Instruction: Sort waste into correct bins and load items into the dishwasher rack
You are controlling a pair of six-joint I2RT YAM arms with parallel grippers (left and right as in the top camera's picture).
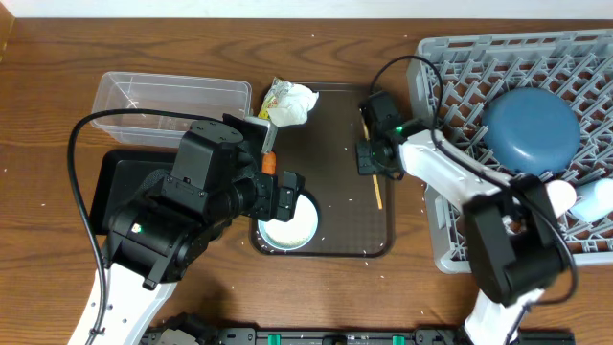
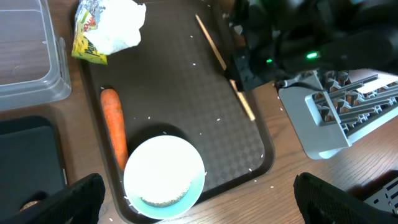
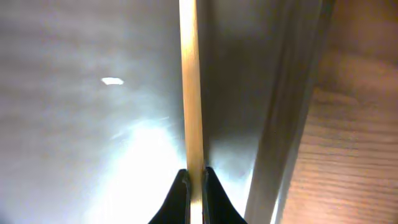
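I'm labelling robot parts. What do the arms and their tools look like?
The left arm and right arm have white links joined by bulky black housings, each with a green light and looping black cable. The left tool and right tool are black, with tapered dark fingers.

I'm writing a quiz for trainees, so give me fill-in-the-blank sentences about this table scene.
The right gripper is shut on a ____. The carrot lies between the wrapper and the white ____. The blue bowl sits in the grey ____.
Missing words: chopstick; bowl; rack.
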